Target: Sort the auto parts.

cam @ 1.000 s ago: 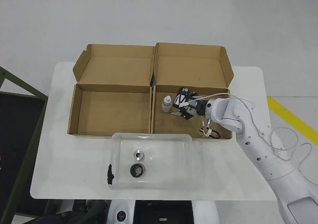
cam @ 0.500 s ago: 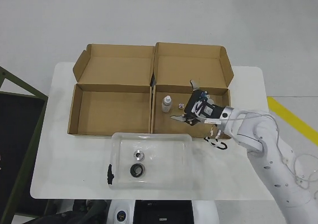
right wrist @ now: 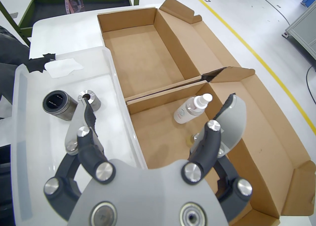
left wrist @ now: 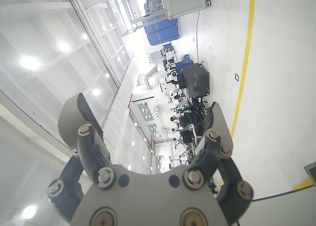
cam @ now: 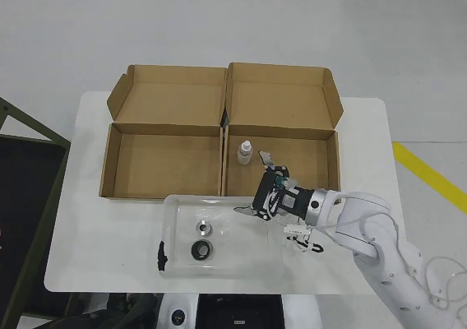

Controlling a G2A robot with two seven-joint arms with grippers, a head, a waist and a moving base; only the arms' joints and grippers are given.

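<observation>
- Top view. Right hand [cam: 257,192]: fingers spread wide, nothing held. It hangs over the far right corner of the clear bin [cam: 168,240], astride the bin's border with the right box [cam: 320,169].
  - Two metal parts are in the bin: a bearing [cam: 203,250] on the side nearer the robot and a bushing [cam: 204,227] just beyond it. Both lie to the robot's left of the hand and apart from it.
  - Each shows a round face and a centre hole, so both appear to stand on end, bore up.
  - A spray bottle [cam: 245,152] stands in the right box. The left box [cam: 164,169] holds nothing. All of this rests on the white desk [cam: 94,247].
- Left wrist view. Left hand [left wrist: 147,103]: fingers apart, nothing between them, turned up toward the hall ceiling and away from the desk. Judged the farther arm.
- Right wrist view. Right hand [right wrist: 158,98]: one finger is over the bin and crosses in front of the bushing [right wrist: 93,102], with the bearing [right wrist: 58,108] just beside it. The other finger is over the right box [right wrist: 259,125], near the spray bottle [right wrist: 190,110].
  - The coming pick likely needs a short sideways shift into the bin and a vertical approach.
</observation>
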